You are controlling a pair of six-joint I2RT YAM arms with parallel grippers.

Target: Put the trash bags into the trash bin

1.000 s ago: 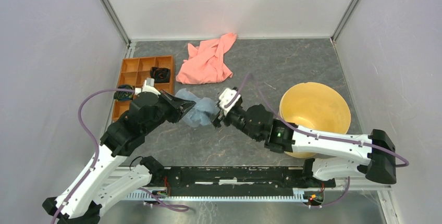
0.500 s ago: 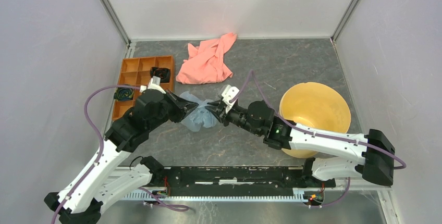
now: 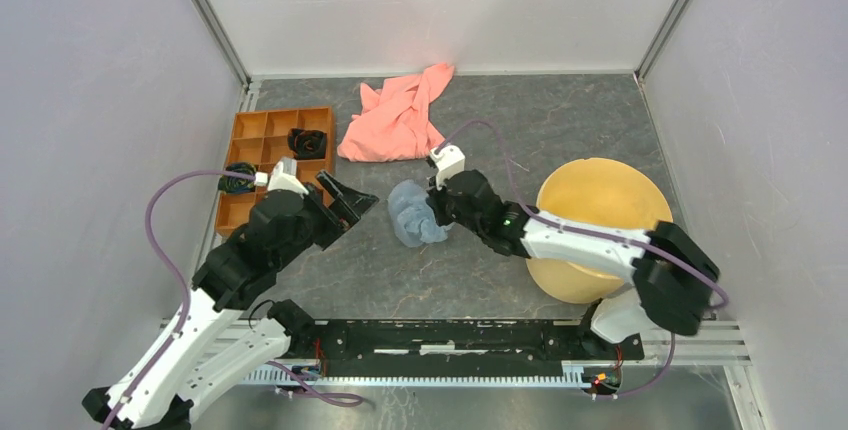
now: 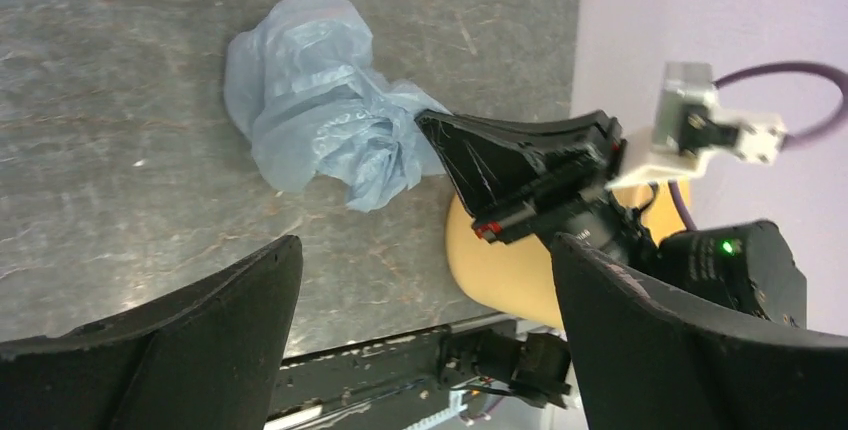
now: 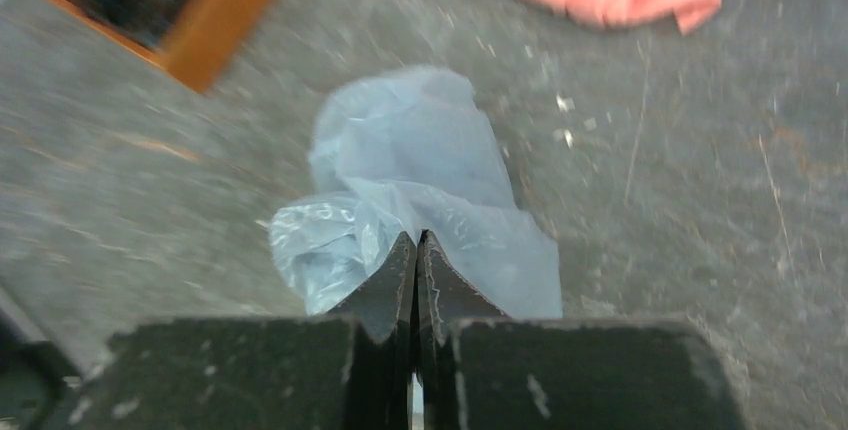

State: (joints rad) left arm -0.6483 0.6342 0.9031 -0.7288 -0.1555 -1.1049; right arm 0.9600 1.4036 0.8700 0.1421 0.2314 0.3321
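Since half a second ago the left claw (image 3: 352, 202) has let go of the trash bag (image 3: 412, 218). Its jaws now stand wide apart with nothing between them, clear of the film. The bag is no longer stretched between the two arms; I see it bunched into a crinkled pale blue lump above the table (image 3: 560, 120). The right claw (image 5: 416, 240) has its jaws pressed together on a fold at the near edge of the lump, as its wrist view shows. The bag is left of the yellow bin (image 3: 600, 195), apart from it, and none of it is inside. The pink cloth (image 3: 395, 120) lies behind the bag, not touching it.
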